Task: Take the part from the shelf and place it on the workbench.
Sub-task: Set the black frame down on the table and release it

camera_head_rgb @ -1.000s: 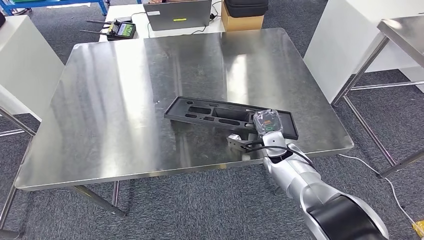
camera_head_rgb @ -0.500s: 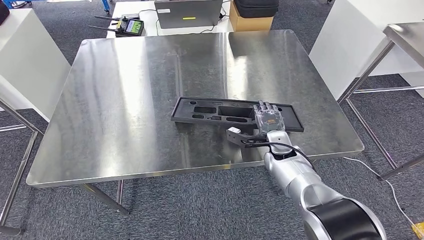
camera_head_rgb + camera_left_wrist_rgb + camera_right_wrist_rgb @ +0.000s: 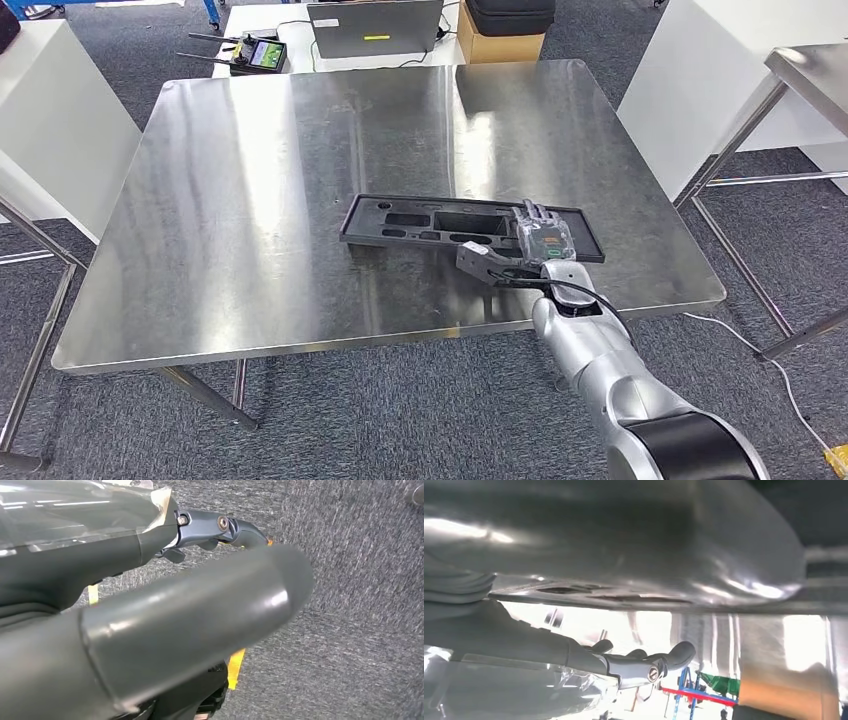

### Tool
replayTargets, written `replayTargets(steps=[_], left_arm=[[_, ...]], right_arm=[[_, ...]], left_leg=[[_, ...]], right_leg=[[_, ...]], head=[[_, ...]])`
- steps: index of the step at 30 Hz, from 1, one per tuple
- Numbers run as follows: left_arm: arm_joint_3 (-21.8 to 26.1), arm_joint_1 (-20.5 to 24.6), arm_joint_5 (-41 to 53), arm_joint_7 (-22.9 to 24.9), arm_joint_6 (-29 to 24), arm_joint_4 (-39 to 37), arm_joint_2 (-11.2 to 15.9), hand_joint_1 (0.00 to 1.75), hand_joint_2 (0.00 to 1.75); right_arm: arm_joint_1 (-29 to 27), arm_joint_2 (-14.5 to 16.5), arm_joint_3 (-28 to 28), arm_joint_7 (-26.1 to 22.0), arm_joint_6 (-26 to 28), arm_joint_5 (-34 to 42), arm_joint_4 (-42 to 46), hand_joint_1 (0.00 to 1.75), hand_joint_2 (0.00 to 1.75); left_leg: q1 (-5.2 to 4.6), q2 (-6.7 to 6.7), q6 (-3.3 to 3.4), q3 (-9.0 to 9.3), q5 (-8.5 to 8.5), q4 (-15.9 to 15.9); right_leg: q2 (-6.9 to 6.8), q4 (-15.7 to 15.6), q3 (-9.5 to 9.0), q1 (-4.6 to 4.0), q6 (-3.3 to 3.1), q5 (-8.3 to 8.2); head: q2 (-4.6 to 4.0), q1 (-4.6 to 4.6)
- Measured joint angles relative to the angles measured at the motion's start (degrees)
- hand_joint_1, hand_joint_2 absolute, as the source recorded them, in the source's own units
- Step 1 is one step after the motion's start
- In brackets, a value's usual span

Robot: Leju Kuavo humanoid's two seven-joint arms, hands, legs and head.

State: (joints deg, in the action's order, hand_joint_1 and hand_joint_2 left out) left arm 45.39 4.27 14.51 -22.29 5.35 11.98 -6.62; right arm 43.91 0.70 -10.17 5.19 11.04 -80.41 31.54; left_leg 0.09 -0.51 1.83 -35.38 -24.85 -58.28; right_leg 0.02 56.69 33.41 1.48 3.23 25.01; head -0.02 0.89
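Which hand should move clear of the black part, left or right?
Right. The right hand is moving, open, just above the near-right end of the black part, which lies on the workbench. The left hand hangs over carpet.

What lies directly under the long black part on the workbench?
The black part lies flat on the bare steel workbench. The right hand covers its near right end, so the contact there is hidden.

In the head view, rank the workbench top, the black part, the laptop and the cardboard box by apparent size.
1. Workbench top
2. Black part
3. Laptop
4. Cardboard box

The laptop and box sit farther from the camera, so they look smaller than they are.
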Motion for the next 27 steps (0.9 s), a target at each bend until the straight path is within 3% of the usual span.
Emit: replayTargets(steps=[6, 12, 16, 19, 23, 27], left_arm=[[0.9, 0.04, 0.62, 0.18, 0.06, 0.0, 0.0, 0.0, 0.0], [1.85, 0.1, 1.15, 0.27, -0.01, 0.0, 0.0, 0.0, 0.0], [2.25, 0.12, 1.32, 0.35, -0.25, 0.0, -0.01, 0.0, 0.0], [2.44, 0.1, 1.52, 0.39, -0.81, 0.0, -0.12, 0.0, 0.0], [3.13, -0.01, 1.94, 0.82, -2.15, 0.0, -0.49, 0.0, 0.0], [4.06, -0.11, 1.97, 3.07, -4.03, 0.0, -0.61, 0.0, 0.0]], right_arm=[[-2.9, 0.36, 1.43, -5.51, -1.18, 6.99, 9.35, 0.0, 0.0], [-6.26, 0.64, 1.18, -6.23, -3.74, 9.3, 22.41, 0.0, 0.0], [-9.13, 0.65, 0.67, -9.13, -0.56, 12.83, 29.47, 0.0, 0.0], [-14.4, 0.9, -0.05, -13.44, 6.46, 19.94, 40.08, 0.0, 0.0], [-25.72, 1.09, -1.33, -23.38, 15.91, 36.4, 57.77, 0.0, 0.0], [-38.31, 0.24, -4.66, -32.59, 18.35, 46.48, 70.85, 0.0, 0.0]], left_leg=[[0.02, -0.01, 0.0, -0.02, 0.0, 0.0], [0.02, -0.01, 0.0, -0.05, 0.0, 0.0], [0.02, -0.02, 0.0, -0.04, 0.0, 0.0], [0.02, -0.07, 0.0, -0.04, -0.01, 0.0], [0.03, -0.19, 0.07, -0.04, -0.15, 0.0], [-0.11, -0.27, 0.25, -0.06, -0.51, -0.06]], right_leg=[[0.0, 0.01, 0.0, 0.0, 0.0, 0.0], [0.0, 0.0, 0.03, 0.01, -0.01, 0.01], [-0.01, 0.0, 0.03, 0.01, -0.01, 0.01], [-0.04, 0.0, 0.03, 0.0, 0.02, 0.04], [-0.12, -0.01, -0.02, 0.01, 0.27, 0.24], [-0.12, -0.11, -0.05, 0.16, 0.41, 0.34]], head=[[0.0, -0.01], [0.0, -0.01], [0.0, -0.01], [0.0, 0.0], [0.0, -0.02], [0.0, -0.01]])
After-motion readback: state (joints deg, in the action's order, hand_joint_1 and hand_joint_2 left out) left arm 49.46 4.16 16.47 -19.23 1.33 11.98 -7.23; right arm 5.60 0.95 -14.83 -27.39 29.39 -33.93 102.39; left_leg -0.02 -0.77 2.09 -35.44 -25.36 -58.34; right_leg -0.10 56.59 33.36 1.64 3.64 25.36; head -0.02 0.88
